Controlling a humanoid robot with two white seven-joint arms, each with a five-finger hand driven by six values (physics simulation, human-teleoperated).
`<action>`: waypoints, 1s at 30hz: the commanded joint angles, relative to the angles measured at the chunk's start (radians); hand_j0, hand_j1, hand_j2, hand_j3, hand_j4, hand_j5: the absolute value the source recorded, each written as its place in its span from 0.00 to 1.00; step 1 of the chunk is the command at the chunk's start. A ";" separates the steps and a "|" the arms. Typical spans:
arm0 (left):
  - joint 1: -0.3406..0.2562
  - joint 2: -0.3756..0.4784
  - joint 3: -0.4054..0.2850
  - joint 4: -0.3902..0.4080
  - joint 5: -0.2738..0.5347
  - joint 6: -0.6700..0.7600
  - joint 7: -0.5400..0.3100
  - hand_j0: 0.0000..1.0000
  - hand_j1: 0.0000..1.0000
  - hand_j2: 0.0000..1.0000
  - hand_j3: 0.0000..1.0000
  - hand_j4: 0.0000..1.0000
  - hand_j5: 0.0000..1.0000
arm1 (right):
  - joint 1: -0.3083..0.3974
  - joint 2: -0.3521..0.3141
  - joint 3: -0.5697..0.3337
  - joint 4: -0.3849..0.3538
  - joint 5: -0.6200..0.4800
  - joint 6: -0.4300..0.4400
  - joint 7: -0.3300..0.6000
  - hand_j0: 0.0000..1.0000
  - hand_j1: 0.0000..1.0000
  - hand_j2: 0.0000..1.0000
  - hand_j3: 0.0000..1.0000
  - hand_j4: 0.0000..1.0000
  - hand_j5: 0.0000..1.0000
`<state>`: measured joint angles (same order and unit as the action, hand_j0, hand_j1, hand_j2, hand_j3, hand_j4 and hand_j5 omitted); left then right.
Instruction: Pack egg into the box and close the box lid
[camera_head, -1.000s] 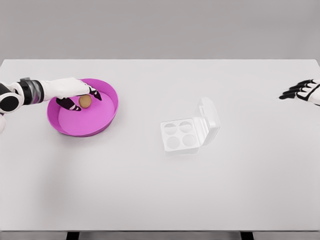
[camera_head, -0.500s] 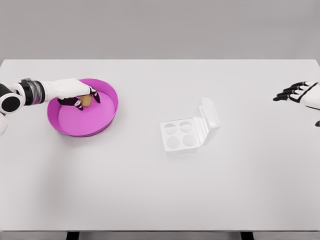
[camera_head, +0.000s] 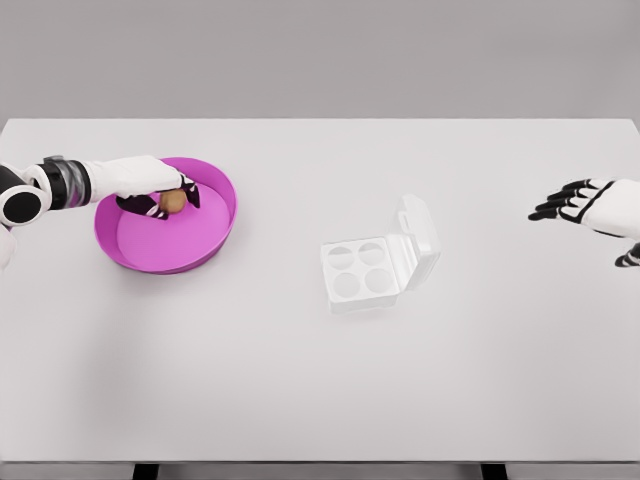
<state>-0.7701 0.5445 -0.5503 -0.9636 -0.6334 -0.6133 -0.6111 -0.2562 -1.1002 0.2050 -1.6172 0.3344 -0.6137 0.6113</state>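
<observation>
The left hand (camera_head: 150, 185) now has its fingers (camera_head: 185, 192) closed around the egg (camera_head: 173, 201), which sits a little higher in the pink bowl (camera_head: 215, 235) than a second ago, when the fingers were spread on either side of it. The right hand (camera_head: 590, 207) reaches farther in from the right edge over the desk (camera_head: 320, 380), with its fingers extended

A: Bright, even light from overhead; the white table (camera_head: 320, 380) looks nearly washed out, with no glare spots.
B: Shadows?
A: Faint and soft, only a pale grey patch at the table's left. The white box (camera_head: 378, 262) barely separates from the surface. Slightly soft render overall
</observation>
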 joint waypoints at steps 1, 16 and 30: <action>0.000 0.002 0.001 -0.001 0.006 0.002 0.000 0.61 0.61 0.61 0.61 0.61 0.61 | 0.000 -0.001 0.002 -0.006 -0.003 0.003 0.000 1.00 1.00 1.00 1.00 1.00 1.00; -0.003 0.005 0.013 -0.046 0.026 0.002 0.000 0.49 0.49 0.49 0.49 0.49 0.49 | -0.025 0.056 0.034 0.000 0.060 0.003 0.000 1.00 1.00 1.00 1.00 1.00 1.00; 0.012 0.043 0.013 -0.216 0.144 0.002 0.000 0.46 0.46 0.46 0.46 0.46 0.46 | -0.029 0.115 0.040 -0.024 0.087 0.003 0.000 1.00 1.00 1.00 1.00 1.00 1.00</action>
<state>-0.7578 0.5777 -0.5371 -1.1499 -0.5185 -0.6138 -0.6113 -0.2853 -0.9877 0.2444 -1.6400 0.4258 -0.6134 0.6113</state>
